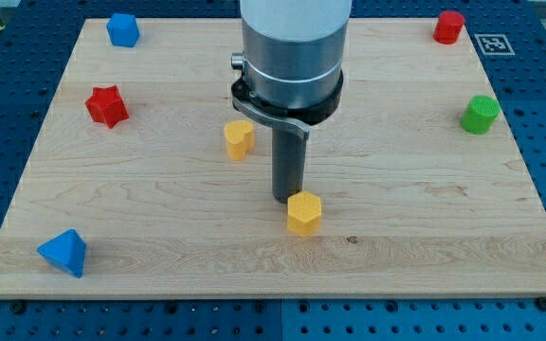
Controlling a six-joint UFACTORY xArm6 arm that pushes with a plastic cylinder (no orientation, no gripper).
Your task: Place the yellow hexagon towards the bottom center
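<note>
Yellow hexagon [303, 212] sits just below the table's [425, 237] centre, the rod's tip [287, 198] touching its upper edge, placed to shove it toward the view's bottom; there are no jaws.

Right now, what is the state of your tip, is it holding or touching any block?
My tip: no gripper, so it holds nothing; it stands just above the yellow hexagon in the view, seemingly touching it.
</note>
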